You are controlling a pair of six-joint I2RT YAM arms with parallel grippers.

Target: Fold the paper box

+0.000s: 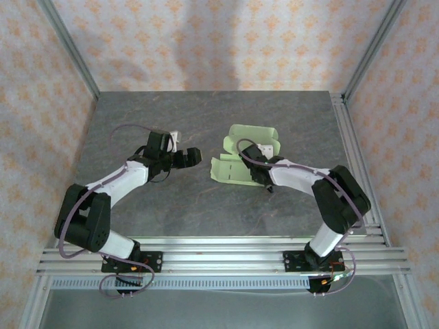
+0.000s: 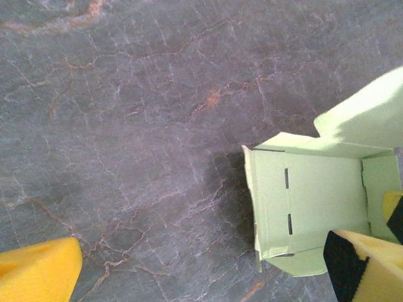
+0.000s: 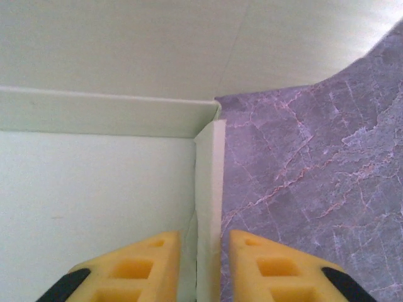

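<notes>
Pale yellow-green card paper box (image 1: pixel 228 168) sits partly folded, walls raised, on the grey marbled tabletop (image 1: pixel 158 205), right of centre. The right gripper (image 3: pixel 204 238) straddles one upright side wall, its yellow fingers slightly parted with a slim gap on each side, gripping nothing. The left gripper (image 1: pixel 194 156) hovers just left of the box, spread wide and empty.
</notes>
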